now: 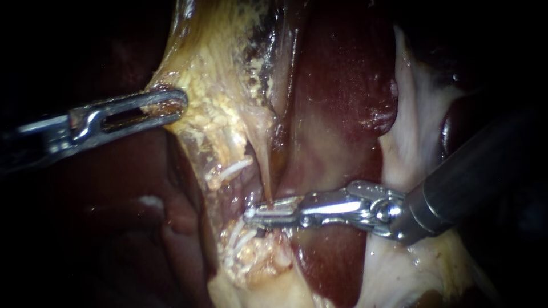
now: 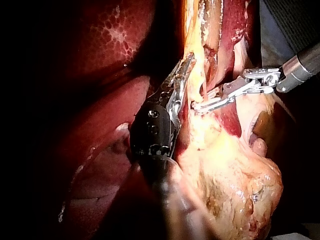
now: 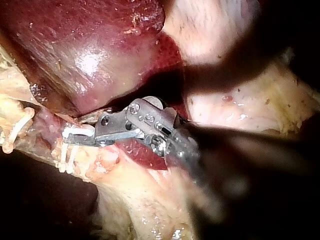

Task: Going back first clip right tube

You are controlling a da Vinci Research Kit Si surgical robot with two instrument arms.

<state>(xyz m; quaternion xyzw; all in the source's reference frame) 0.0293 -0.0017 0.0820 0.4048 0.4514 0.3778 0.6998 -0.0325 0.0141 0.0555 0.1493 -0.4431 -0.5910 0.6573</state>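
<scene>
Two roles were divided: the left instrument (image 1: 171, 105) clamped yellow tissue (image 1: 211, 108), evidently to tension the tube (image 1: 264, 171). Jaws of the right instrument (image 1: 257, 215) stood narrowly parted at the tube, permitting withdrawal.

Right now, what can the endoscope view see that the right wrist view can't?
Only the endoscope view shows the left instrument, lying against yellowish tissue. Only the right wrist view shows a dark blurred band crossing pale tissue beyond the right instrument. Both views show the right instrument, the dark red liver and white clips beside its tip.
</scene>
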